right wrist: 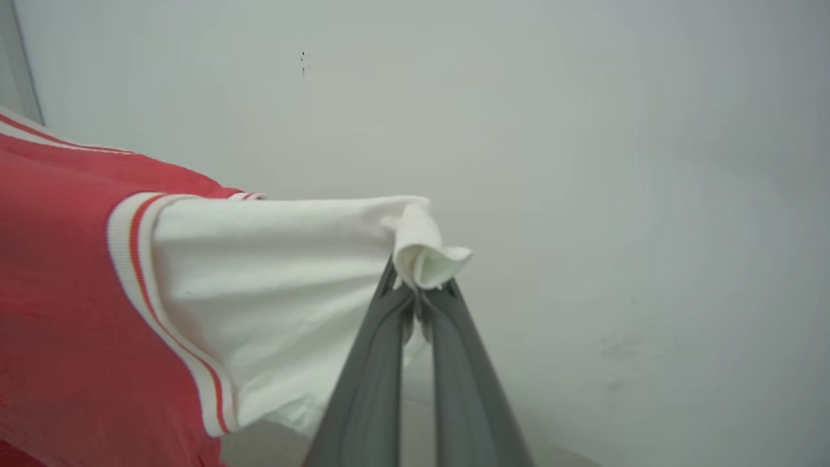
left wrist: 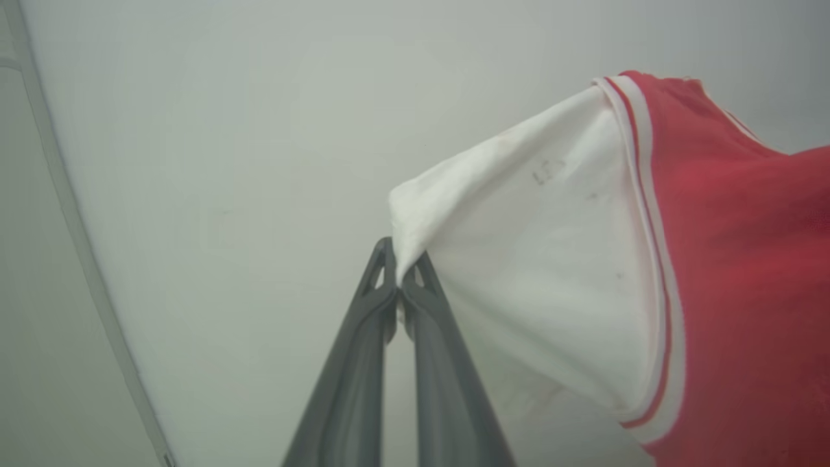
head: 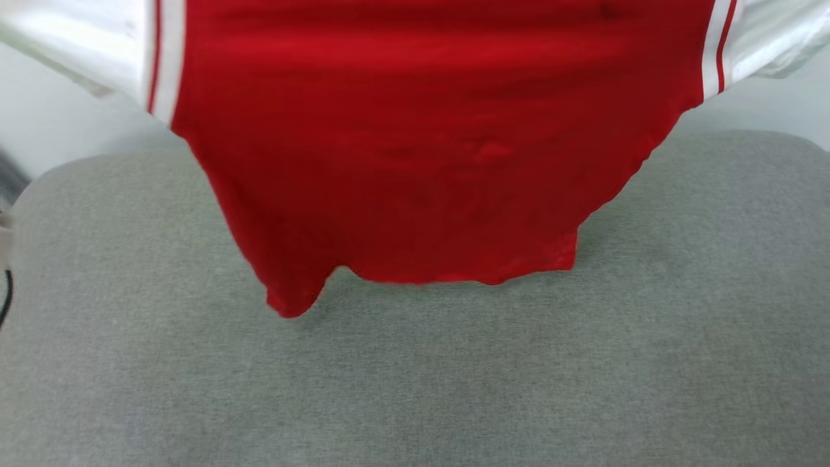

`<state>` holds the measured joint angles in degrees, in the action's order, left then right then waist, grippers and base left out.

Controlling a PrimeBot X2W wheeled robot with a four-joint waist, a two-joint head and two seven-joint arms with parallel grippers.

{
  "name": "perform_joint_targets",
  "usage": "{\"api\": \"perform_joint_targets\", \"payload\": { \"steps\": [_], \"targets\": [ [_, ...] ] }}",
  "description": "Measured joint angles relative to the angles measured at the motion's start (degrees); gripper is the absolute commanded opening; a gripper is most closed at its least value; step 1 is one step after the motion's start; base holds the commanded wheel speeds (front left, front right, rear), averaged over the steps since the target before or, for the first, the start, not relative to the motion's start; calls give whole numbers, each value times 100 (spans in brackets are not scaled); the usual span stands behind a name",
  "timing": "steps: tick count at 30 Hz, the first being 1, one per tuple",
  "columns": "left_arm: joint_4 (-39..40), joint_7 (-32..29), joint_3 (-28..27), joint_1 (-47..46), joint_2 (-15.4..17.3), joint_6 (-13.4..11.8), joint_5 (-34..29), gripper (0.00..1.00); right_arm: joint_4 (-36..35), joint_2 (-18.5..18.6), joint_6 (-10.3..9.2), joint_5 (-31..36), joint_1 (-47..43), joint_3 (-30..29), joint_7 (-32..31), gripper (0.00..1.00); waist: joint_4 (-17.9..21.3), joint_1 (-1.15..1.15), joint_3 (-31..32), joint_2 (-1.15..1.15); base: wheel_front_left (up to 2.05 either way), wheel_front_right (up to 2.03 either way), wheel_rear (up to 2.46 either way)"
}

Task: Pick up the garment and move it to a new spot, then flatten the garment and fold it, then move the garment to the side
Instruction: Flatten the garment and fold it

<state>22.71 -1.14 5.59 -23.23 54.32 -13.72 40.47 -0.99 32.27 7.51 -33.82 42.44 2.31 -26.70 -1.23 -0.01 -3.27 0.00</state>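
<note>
Bare indoor room, plain white wall [left wrist: 194, 130], grey padded surface [head: 415, 389]

1. Head view looks forward and down, close on the hanging garment [head: 415, 162], grey cushion [head: 415, 376] beneath
2. Left wrist view looks along the left gripper [left wrist: 402, 259] toward a pale wall [left wrist: 194, 162], near one white sleeve [left wrist: 532, 272]
3. Right wrist view looks along the right gripper [right wrist: 420, 288], near the other sleeve [right wrist: 279, 279]
4. All three share the garment's striped trim [head: 165, 58]

Legible markings: none.
In the head view the garment [head: 415, 162] presents a plain red face. In the left wrist view a faint grey mark [left wrist: 548, 172] on its white sleeve [left wrist: 538, 272] is too blurred to read.
</note>
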Motion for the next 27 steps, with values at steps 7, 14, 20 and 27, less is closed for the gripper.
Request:
{"api": "perform_joint_targets", "payload": {
  "steps": [7, 14, 20, 27],
  "targets": [
    [116, 142, -501, -68, 209, 48, 198, 0, -287, -116, 0, 75, 160, -153, 27, 0, 127, 0, -219, 0, 0, 0, 0],
    [-399, 189, -576, -1415, 315, 458, 520, 0, -122, -263, 1, 397, 1183, -75, 48, 0, 188, 1, -889, 0, 0, 0, 0],
    [-1344, 149, -23, -3210, 202, 869, 398, 0, 555, -353, 2, 776, 2540, -29, 164, 0, 199, 1, -1726, 0, 0, 0, 0],
    [-2837, 255, 739, -5620, -498, 1243, -124, 0, 1679, -381, 3, 1332, 4119, 151, 656, 0, 165, 2, -2718, 0, 0, 0, 0]
  ]
}}
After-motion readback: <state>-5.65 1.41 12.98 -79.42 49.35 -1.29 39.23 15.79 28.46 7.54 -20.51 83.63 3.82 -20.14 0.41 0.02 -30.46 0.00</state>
